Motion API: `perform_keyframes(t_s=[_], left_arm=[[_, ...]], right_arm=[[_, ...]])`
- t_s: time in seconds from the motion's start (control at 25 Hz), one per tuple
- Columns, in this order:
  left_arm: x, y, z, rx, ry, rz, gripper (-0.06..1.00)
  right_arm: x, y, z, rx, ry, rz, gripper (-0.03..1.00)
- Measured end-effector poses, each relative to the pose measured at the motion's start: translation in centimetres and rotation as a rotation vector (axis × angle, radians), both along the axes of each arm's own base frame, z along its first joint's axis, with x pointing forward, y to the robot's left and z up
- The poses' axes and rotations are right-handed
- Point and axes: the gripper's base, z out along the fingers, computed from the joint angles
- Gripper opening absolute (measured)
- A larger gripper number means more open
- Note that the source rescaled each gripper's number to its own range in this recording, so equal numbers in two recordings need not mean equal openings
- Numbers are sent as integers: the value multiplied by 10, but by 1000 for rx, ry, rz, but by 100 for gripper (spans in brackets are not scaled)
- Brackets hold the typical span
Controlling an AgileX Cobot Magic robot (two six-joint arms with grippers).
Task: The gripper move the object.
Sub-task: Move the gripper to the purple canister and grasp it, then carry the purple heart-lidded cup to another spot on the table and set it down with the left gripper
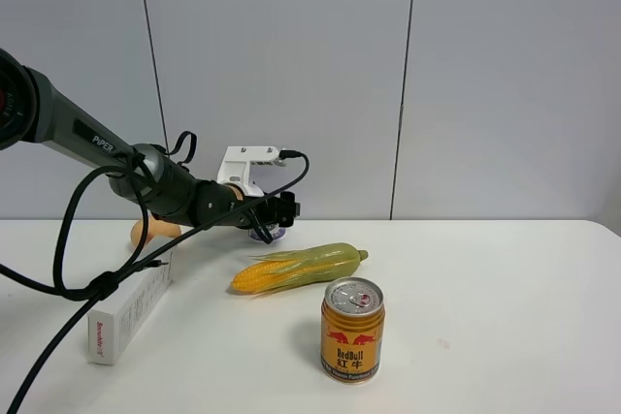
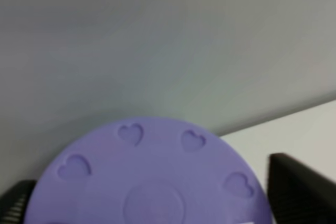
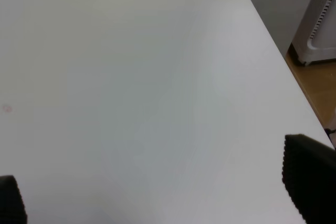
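Lavender tub (image 2: pixel 152 182) in left gripper (image 1: pixel 283 210), corn (image 1: pixel 296 269) just beside, gold can (image 1: pixel 353 329) nearer.

White tabletop (image 1: pixel 485 317), long white carton (image 1: pixel 131 307) lying at its left, yellow-green corn cob (image 1: pixel 296 268) at the middle, gold can (image 1: pixel 353 330) upright just in front.

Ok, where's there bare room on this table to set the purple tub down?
The widest bare patch is the right side of the table, from the corn and Red Bull can to the right edge. A smaller one lies in front, between the white box and the can. Back left is crowded: left gripper, tub, corn and box bunch together.
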Motion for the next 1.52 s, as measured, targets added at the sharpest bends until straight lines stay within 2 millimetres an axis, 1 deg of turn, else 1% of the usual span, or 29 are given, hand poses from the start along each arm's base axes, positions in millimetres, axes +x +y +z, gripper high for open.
perform_keyframes(t_s=[0.04, 0.08, 0.44, 0.72, 0.84, 0.96, 1.08, 1.2, 1.32, 1.52], left_arm=[[0, 0, 0, 0, 1, 0, 0], [0, 0, 0, 1, 2, 0, 2], [0, 0, -1, 1, 14, 1, 2], [-4, 0, 16, 34, 112, -6, 2], [-5, -4, 32, 31, 104, -14, 2], [-9, -11, 62, 15, 61, -31, 2], [-16, -24, 89, -1, 21, -59, 2], [-26, -40, 111, -12, 2, -94, 2], [-37, -56, 127, -22, -18, -132, 2], [-60, -88, 146, -37, -45, -206, 2]], right_arm=[[0, 0, 0, 0, 0, 0, 100], [0, 0, 0, 0, 0, 0, 100], [0, 0, 0, 0, 0, 0, 100], [0, 0, 0, 0, 0, 0, 100], [0, 0, 0, 0, 0, 0, 100], [0, 0, 0, 0, 0, 0, 100], [0, 0, 0, 0, 0, 0, 100], [0, 0, 0, 0, 0, 0, 100], [0, 0, 0, 0, 0, 0, 100], [0, 0, 0, 0, 0, 0, 100]])
